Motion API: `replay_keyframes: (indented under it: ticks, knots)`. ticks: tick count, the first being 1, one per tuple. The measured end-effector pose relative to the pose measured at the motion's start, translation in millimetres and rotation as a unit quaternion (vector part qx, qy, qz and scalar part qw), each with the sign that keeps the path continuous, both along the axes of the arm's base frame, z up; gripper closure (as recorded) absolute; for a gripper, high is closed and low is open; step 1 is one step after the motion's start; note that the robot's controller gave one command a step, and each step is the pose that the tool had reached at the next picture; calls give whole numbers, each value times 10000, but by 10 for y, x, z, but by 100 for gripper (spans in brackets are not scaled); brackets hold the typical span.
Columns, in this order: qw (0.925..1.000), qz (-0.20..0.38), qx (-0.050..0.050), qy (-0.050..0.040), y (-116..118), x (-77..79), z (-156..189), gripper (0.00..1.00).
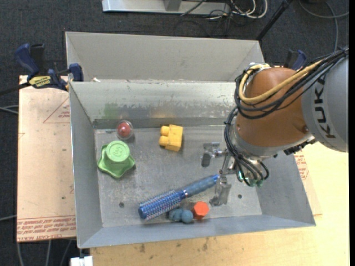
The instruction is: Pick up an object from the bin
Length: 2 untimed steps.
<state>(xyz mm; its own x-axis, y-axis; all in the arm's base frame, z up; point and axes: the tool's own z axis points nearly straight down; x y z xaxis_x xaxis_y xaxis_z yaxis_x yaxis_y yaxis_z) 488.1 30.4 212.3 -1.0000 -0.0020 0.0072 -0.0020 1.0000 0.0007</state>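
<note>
From above, the end effector [214, 177] hangs low over the right side of the bin [166, 54], under the arm's orange wrist cover. Its fingers [207, 158] stand spread apart, released. One is on the far side and one on the near side of the handle tip of a blue brush [177, 196].

The brush lies slantwise on the bin floor (bristles toward the near left, handle toward the right), so only its handle end sits between the fingers, and I cannot tell whether they touch it.

Just beside the bristles lie an orange piece [201, 209] and a blue lump [181, 215]. Well apart to the left are a yellow block [171, 137], a green cap [116, 158] and a red ball [125, 129].
</note>
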Motion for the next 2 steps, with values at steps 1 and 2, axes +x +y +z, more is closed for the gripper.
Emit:
replay_keyframes:
  ticks: [1,2]
  knots:
    - [9996,-290,7,-8,-64,187,-1440,0]
    - [9995,-299,14,-99,-63,234,-1384,100]
